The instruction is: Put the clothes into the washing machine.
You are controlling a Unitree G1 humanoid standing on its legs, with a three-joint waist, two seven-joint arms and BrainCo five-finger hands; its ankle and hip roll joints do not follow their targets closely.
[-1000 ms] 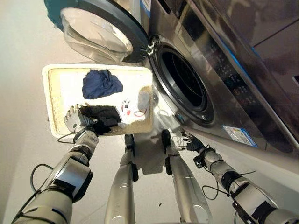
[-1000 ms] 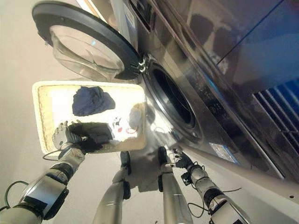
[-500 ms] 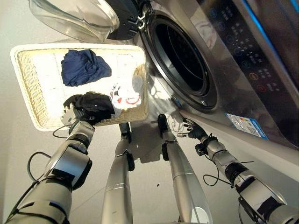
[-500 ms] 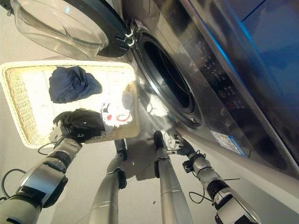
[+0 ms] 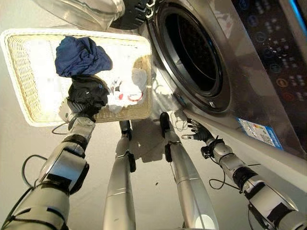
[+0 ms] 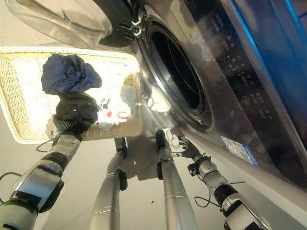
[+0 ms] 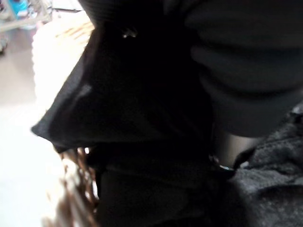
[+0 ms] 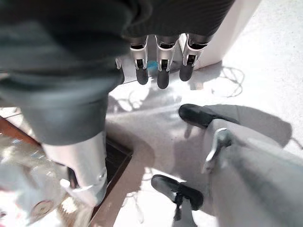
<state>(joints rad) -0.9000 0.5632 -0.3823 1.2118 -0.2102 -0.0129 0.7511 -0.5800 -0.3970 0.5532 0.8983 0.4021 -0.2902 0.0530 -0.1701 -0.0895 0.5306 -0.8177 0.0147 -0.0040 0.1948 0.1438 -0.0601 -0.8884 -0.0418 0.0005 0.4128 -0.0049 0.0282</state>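
Wicker basket [image 5: 19, 72] sits on the floor just beside the washing machine [image 5: 249, 72], whose round door [image 5: 91, 12] hangs open above the basket's far edge. Left hand [image 5: 72, 115] is at the basket's near edge, fingers closed on a black garment [image 5: 87, 93] bunched up over the hand; left wrist view shows dark cloth wrapped tight against the hand. Navy garment [image 5: 79, 55] lies touching the black one, toward the basket's far edge. White cloth with red marks [image 5: 125, 91] lies by the basket edge nearest the machine. Drum opening [image 5: 192, 52] is dark. Right hand [image 5: 195, 132] hovers low by the machine's front, fingers straight and spread, holding nothing.
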